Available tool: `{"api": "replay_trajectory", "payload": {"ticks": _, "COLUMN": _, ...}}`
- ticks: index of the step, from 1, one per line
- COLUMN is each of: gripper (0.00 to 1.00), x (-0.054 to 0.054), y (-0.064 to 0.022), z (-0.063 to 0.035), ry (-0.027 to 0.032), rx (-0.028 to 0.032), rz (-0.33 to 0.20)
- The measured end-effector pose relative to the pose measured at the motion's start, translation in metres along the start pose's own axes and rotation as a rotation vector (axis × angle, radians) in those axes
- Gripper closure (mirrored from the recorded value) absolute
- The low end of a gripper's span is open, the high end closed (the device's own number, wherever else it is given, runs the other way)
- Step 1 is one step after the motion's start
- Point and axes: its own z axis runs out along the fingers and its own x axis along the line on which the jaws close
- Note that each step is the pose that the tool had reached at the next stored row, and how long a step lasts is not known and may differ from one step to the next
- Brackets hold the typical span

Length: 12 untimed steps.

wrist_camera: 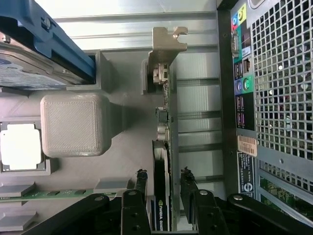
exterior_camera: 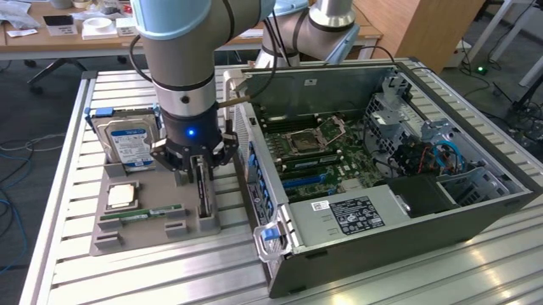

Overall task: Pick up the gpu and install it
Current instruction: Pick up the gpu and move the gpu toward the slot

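- Hard drive (exterior_camera: 126, 143), silver with a blue label: standing on edge at the exterior view's left, at the upper end of a grey holder tray (exterior_camera: 144, 240).
- Processor chip (exterior_camera: 121, 195) and green RAM stick (exterior_camera: 140, 215): the chip lying flat, the stick standing on edge in the tray, below the drive in the frame.
- gpu (exterior_camera: 202, 194): standing on edge in a tray slot, left of frame centre, with a silver bracket (wrist_camera: 164, 44) at one end.
- Gripper (exterior_camera: 200, 171): hanging straight over the gpu with jaws standing part open. Its fingers (wrist_camera: 142, 183) are flanking the card, a gap showing on each side.
- Open computer case (exterior_camera: 475, 219): lying on the slatted table (exterior_camera: 170, 279) at the exterior view's right, motherboard (exterior_camera: 314, 149) facing up.
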Motion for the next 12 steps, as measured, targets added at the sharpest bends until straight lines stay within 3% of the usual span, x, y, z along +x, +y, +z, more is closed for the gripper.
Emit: {"api": "replay_trajectory", "payload": {"ticks": 12, "gripper": 0.58, "x": 0.0009, "y": 0.0020, "z": 0.0089, "ry": -0.0001, "rx": 0.0002, "rz": 0.000}}
